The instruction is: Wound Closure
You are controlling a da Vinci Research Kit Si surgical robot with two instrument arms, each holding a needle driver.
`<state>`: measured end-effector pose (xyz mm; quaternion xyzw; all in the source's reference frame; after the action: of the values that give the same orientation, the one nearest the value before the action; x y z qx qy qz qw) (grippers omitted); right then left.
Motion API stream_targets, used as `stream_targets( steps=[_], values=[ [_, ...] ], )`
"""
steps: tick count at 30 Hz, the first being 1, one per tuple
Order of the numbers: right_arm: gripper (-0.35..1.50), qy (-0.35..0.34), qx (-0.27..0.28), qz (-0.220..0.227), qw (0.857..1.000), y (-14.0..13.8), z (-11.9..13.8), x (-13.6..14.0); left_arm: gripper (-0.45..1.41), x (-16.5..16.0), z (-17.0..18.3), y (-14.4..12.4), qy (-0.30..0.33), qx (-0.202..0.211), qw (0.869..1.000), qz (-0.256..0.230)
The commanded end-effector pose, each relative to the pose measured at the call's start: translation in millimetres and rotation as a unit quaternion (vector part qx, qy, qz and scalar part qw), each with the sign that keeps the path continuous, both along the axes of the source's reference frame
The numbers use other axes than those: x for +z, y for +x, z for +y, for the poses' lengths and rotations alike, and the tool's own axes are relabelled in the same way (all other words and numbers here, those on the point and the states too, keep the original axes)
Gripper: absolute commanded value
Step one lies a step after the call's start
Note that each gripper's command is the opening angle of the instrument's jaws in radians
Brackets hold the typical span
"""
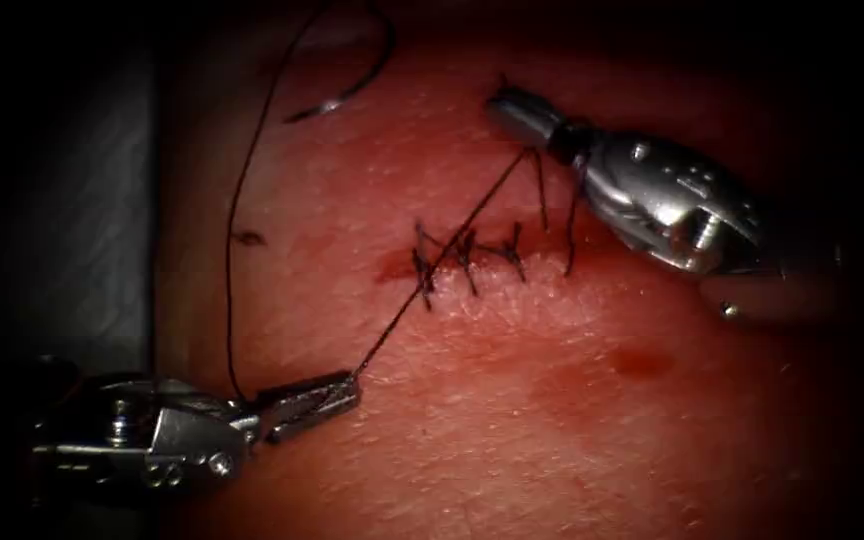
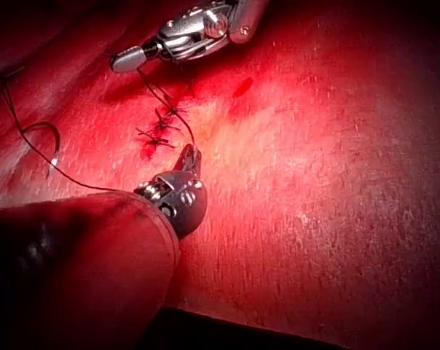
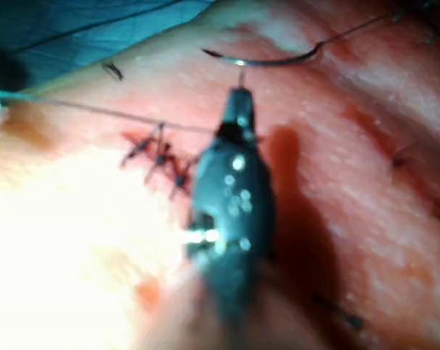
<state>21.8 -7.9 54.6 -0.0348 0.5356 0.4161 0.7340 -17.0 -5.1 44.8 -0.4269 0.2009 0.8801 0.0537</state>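
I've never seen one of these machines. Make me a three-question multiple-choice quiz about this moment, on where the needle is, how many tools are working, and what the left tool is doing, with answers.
1. Where is the needle?
A. Lying free on the tissue, away from the cut
B. Clamped in the left tool
C. Driven through the cut

2. How many tools are in the endoscope view?
A. One
B. Two
C. Three

3. What state is the left tool in?
A. Wide open, holding nothing
B. Shut on the thread
C. Shut on the needle

Answers: 1 A, the curved needle rests on the surface beyond the cut, in neither tool. 2 B, the left tool and the right tool. 3 B, a taut strand runs from its closed tip across the stitches to the right tool.
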Motion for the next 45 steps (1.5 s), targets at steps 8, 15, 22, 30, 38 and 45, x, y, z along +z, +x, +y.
stream_targets(
  steps=[8, 15, 22, 30, 38, 45],
  values=[
    [-0.35, 0.003, 0.021, -0.033, 0.999, -0.4, -2.7, -1.3, -0.45, 0.9, 1.6, 0.6, 0.006, 0.0, 1.0, -0.001],
    [-0.35, -0.021, 0.022, -0.023, 0.999, -0.6, -4.8, -2.4, -0.45, 2.0, 5.6, 1.4, 0.013, -0.013, 1.0, 0.002],
    [-0.35, -0.051, 0.017, -0.021, 0.998, -1.3, -6.9, -0.9, -0.45, 3.9, 18.0, 3.6, 0.03, -0.058, 0.998, -0.002],
    [-0.35, -0.061, 0.008, -0.016, 0.998, -2.4, -8.5, -0.7, -0.45, 9.1, 35.2, 6.0, 0.028, -0.104, 0.994, 0.006],
    [-0.35, -0.068, 0.0, -0.008, 0.998, -2.6, -10.6, -0.9, -0.45, 13.9, 42.0, 7.2, 0.021, -0.135, 0.991, 0.01],
    [-0.35, -0.074, -0.006, -0.004, 0.997, -3.8, -13.0, -2.0, -0.45, 16.4, 45.3, 9.3, 0.01, -0.159, 0.987, 0.015]
  ],
)
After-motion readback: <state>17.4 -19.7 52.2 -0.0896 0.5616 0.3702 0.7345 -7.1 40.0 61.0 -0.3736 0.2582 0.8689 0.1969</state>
